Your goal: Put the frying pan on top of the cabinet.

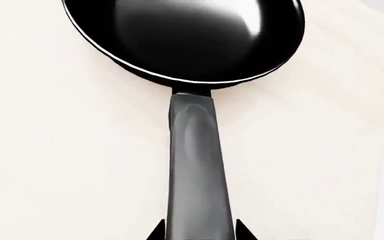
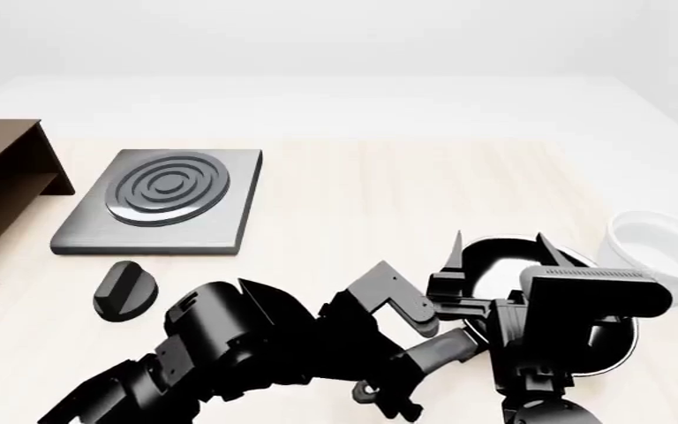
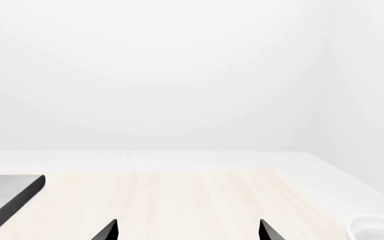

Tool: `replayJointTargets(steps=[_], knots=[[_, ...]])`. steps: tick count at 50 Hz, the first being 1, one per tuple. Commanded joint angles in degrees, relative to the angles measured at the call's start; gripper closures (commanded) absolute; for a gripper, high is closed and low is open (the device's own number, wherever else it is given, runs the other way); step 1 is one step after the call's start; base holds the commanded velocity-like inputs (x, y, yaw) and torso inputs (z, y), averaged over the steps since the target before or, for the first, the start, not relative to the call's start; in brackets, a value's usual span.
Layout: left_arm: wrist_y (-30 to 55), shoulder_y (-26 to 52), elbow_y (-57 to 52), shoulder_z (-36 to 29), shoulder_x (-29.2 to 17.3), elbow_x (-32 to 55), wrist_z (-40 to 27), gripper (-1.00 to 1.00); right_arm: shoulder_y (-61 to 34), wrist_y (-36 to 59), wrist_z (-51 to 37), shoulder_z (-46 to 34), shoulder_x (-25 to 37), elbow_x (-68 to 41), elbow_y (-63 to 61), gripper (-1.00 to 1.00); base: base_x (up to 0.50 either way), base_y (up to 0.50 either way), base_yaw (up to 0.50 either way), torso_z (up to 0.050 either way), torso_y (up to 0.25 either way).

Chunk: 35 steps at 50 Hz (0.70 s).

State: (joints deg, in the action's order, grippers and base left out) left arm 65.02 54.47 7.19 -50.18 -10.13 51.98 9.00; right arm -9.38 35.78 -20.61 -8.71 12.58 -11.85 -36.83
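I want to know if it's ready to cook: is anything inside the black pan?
The left wrist view shows the frying pan holding nothing, only a shiny glare, though its far edge is cut off. From the head, the arms cover most of it. The left hand is at its handle.

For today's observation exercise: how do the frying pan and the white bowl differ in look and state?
The frying pan is glossy black with a long grey handle; the white bowl is plain white with no handle. The pan's handle sits between the left gripper fingertips, while the bowl stands free, untouched. The pan is shallow; the bowl is deeper. Both are round.
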Motion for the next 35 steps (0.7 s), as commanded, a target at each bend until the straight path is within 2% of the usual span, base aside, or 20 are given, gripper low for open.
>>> replayJointTargets(steps=[1,12,24,35], knots=[[5.1,0.7,-8.4,6.0,-4.0,3.2,-9.8,1.00,0.0,-0.3,-0.3,0.0,0.2,-0.4,-0.2,-1.00,0.00,0.00,0.00,0.000,0.000],[3.6,2.4,-11.2,11.8,-8.3,4.2,-12.5,1.00,0.3,-0.5,-0.7,-0.1,0.5,-0.6,-0.4,-1.00,0.00,0.00,0.00,0.000,0.001],[4.0,3.2,-15.8,19.9,-12.7,7.2,-18.7,1.00,0.3,-0.4,-1.1,0.2,1.0,-0.9,-0.9,-1.00,0.00,0.00,0.00,0.000,0.001],[3.5,7.6,-9.6,22.8,-15.7,3.3,-22.8,1.00,0.1,0.3,-1.5,0.2,1.4,-1.3,-2.1,-1.00,0.00,0.00,0.00,0.000,0.002]])
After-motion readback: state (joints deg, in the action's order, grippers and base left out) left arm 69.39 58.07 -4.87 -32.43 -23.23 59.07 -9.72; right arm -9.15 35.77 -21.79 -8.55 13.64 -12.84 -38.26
